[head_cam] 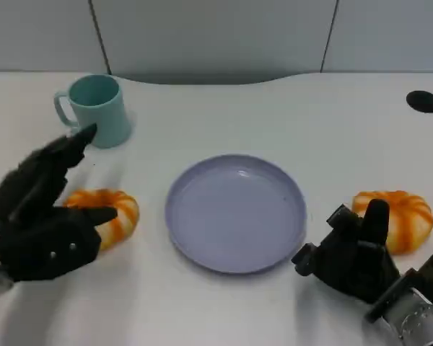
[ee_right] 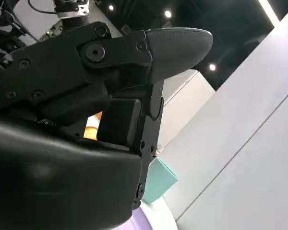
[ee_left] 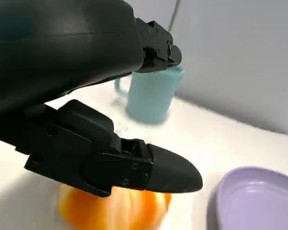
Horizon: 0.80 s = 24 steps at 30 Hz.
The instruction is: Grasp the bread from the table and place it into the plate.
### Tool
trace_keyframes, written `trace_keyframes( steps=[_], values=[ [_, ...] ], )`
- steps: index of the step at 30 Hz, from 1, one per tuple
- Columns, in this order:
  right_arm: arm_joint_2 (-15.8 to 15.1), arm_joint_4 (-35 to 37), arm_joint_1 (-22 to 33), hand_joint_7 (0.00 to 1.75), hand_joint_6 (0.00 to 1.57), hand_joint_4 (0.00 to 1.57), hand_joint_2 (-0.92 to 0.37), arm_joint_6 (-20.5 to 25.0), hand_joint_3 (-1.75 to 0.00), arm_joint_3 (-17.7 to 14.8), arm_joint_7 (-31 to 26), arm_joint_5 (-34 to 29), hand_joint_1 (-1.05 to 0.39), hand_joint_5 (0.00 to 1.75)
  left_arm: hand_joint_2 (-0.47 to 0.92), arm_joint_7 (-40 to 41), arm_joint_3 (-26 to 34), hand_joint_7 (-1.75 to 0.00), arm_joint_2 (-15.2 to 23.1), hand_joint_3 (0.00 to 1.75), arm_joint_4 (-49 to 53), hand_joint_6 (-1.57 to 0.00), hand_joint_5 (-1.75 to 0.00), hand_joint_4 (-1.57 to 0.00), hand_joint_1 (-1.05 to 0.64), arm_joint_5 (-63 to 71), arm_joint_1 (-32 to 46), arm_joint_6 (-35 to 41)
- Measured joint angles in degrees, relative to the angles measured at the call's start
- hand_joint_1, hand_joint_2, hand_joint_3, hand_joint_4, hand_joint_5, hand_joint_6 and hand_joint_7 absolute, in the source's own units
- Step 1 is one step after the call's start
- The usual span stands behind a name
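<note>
Left hand point(head_cam: 47, 216) fingers spread over orange ring-shaped bread point(head_cam: 108, 214), holding nothing; teal mug point(head_cam: 97, 109) behind. Right hand point(head_cam: 353, 252) fingers apart, empty, beside lilac round plate point(head_cam: 234, 213) w/ second orange bread ring point(head_cam: 395, 216) just beyond.

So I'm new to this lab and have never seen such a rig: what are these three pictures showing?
A humanoid robot stands at a white table. The head view looks down from its head; the other two come from cameras at its wrists. The black shapes are its hands. The left hand has its fingers spread over one orange bread, without gripping it. The right hand sits near a second bread, holding nothing. Between them lies an empty purple plate, and a teal mug stands behind.
</note>
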Motion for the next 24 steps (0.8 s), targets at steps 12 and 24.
trace_keyframes(
  steps=[12, 24],
  values=[
    [0.05, 0.82, 0.32, 0.0, 1.46, 1.57, -0.92, -2.15, -0.31, 0.44, 1.86, -0.05, -0.69, 0.19, 0.92, -7.12, 4.33, -0.03, -7.26, 0.23, 3.46, -0.13, -0.09, -0.19, -1.05, -13.3, 1.42, 3.98],
    [-0.26, 1.39, 0.24, 0.01, 1.48, 1.57, -0.92, -2.12, -0.28, 0.28, 2.82, -0.03, -0.69, 0.21, 0.77, -3.21, 0.48, -0.07, -7.11, 0.01, 4.09, -0.47, -0.15, -0.5, -0.54, -10.56, 0.66, 7.4]
  ],
)
